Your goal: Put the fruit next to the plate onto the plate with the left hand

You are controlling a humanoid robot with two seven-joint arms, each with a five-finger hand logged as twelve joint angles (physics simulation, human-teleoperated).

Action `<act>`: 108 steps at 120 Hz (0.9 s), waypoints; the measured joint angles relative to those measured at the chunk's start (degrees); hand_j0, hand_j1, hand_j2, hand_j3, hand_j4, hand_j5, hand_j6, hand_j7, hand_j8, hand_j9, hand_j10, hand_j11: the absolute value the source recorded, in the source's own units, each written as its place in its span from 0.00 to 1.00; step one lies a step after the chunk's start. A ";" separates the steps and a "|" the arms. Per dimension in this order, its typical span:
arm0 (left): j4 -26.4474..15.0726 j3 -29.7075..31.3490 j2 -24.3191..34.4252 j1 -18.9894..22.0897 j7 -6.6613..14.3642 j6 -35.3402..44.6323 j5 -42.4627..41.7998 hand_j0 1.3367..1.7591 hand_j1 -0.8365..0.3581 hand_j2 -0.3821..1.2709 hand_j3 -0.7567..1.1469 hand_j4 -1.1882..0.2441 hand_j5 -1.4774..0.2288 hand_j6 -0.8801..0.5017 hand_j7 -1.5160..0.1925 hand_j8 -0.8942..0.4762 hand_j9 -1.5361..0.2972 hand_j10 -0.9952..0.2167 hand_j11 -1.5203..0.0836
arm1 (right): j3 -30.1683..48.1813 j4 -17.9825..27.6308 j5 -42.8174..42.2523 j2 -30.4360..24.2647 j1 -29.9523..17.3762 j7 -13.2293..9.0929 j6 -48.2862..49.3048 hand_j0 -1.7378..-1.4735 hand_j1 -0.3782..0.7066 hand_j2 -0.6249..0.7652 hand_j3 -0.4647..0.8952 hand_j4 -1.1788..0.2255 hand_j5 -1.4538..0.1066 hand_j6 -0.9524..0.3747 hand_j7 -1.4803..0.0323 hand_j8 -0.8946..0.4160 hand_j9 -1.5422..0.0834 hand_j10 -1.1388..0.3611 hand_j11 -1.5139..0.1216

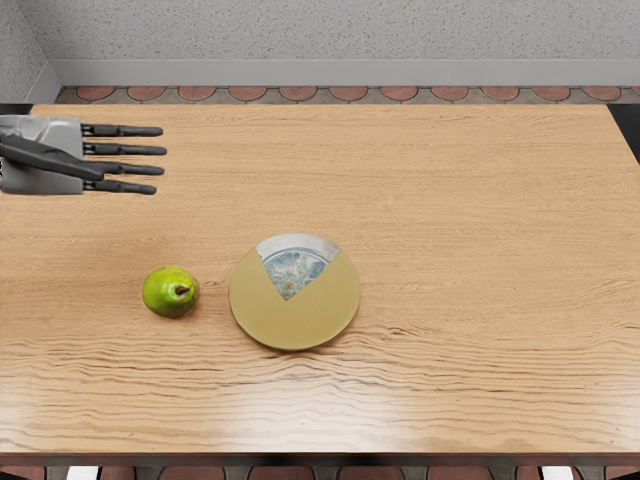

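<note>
The left robot hand (80, 155) hovers over the far left of the wooden desk (460, 200) with fingers stretched flat and holding nothing, well apart from the green pear (170, 291) lying just left of the round plate (300, 310).

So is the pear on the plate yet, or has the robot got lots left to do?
Not yet. Done: nothing, because the green pear lies on the table just left of the plate. In hand: nothing, because the left hand is open at the far left, well away from the pear. Left: reach the pear, grasp it, lift it and set it on the plate.
</note>
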 joint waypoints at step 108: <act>-18.60 2.18 -8.40 -6.25 0.00 10.18 68.70 0.76 0.75 0.26 0.40 0.66 0.68 0.46 0.70 0.47 0.66 0.62 0.75 | 0.00 0.09 0.00 0.00 0.18 0.15 0.01 0.30 0.06 0.45 0.34 0.82 0.91 0.70 0.95 0.66 0.93 0.74 0.90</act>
